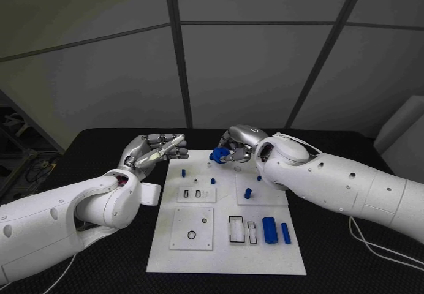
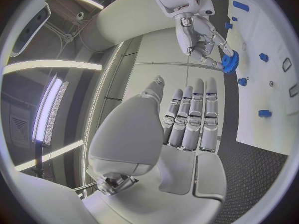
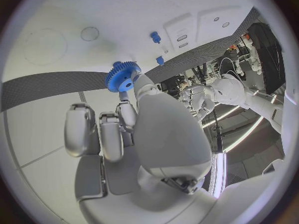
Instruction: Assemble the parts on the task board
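The white task board (image 1: 225, 251) lies in the middle of the black table. My right hand (image 1: 238, 142) hovers over the board's far edge and pinches a blue gear (image 1: 219, 155) between thumb and finger; the right wrist view shows the gear (image 3: 122, 76) at the fingertips (image 3: 132, 87), above the board (image 3: 56, 15). My left hand (image 1: 157, 150) is raised beside the board's far left corner, fingers (image 2: 194, 114) straight and side by side, holding nothing. In the left wrist view the right hand (image 2: 198, 35) and gear (image 2: 229, 62) hang over the board (image 2: 277, 104).
Small blue pegs (image 1: 213, 180) (image 1: 248, 193) stand on the board's far half. A thick blue cylinder (image 1: 269, 230) and a slimmer one (image 1: 285, 233) lie near its front right, beside rectangular slots (image 1: 237, 229). A black ring (image 1: 192, 234) sits front left. Cables (image 1: 375, 245) trail at right.
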{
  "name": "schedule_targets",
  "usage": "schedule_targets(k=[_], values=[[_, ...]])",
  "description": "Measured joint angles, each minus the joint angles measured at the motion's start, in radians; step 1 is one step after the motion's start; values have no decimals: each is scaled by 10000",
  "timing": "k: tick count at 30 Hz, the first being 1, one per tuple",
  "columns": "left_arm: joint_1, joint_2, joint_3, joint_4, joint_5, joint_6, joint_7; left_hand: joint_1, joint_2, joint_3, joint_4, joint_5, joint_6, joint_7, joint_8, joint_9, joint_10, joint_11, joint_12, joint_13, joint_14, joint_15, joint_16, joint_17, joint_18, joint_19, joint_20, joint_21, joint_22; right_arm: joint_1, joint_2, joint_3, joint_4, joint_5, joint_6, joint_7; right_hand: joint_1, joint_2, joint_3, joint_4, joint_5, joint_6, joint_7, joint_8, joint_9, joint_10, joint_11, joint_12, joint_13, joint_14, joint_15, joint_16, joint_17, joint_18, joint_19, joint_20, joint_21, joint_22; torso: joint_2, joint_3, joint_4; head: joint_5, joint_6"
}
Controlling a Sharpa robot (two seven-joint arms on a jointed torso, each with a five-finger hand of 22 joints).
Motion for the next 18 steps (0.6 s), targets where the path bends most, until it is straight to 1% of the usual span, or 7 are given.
schedule_targets(k=[4, 6, 10, 16, 18], values=[[0, 37, 0, -7, 0, 4, -3, 0, 0, 0, 0, 0, 0, 0, 0, 0, 0, 0, 0, 0, 0, 0, 0, 2, 0, 0, 0, 0, 0, 1, 445, -27, -296, -203, -62, -5, 12, -12, 20, -20, 42, 2, 2, -38, -10, 0, 0, 0, 0, 0, 0, 0, 8, 0, 0, 0, 0, -1, 9, -2, 3, 1, -7], [0, 44, 0, -8, 0, 6, -4, 0, 0, 0, 0, 0, 0, 0, 0, 0, 0, 0, 0, 0, 0, 0, 0, 10, -1, 0, 0, 0, 0, 2, 566, -59, -391, -267, -72, -5, 12, -12, 20, -20, 44, 3, 3, -39, -66, 0, 0, -1, 0, 0, 0, 0, 8, 1, 0, 0, 0, -1, 12, -2, 3, 16, -15], [0, 50, 0, -16, 0, 8, -6, 0, 0, 0, 0, 0, 0, 0, 0, 0, 0, 0, 0, 0, 0, 0, 0, 9, -1, 0, 0, 0, 0, 0, 804, -110, -665, -393, -79, -7, 12, -13, 59, -59, 49, 4, 3, -86, -67, 0, 0, -4, -11, 0, 0, 0, 7, 1, 35, -35, 0, -1, 16, 0, 2, 35, -35], [1, 78, 1, -42, 0, 12, -8, 0, 0, 0, 1, 0, 0, 0, 0, 0, 0, 0, 0, 0, 0, 0, 0, 9, -1, 0, 0, 0, 0, -5, 1094, -141, -949, -502, -66, -10, 38, -40, 60, -60, 50, 4, 5, -84, -66, 0, 1, -5, -22, 0, 0, 0, 6, 1, 35, -35, 0, -2, 18, 6, -6, 44, -60], [2, 90, 1, -46, 0, 14, -9, 0, 0, 0, 0, 0, 0, 0, 0, 0, 0, 0, 0, 0, 0, 0, 0, 9, -1, 0, 0, 0, 0, -5, 1171, -198, -1011, -528, -54, -10, 37, -40, 60, -60, 50, 5, 5, -83, -67, -1, 1, -5, -22, 0, 0, -1, 6, 1, 35, -35, 0, -2, 18, 10, -7, 50, -75]])
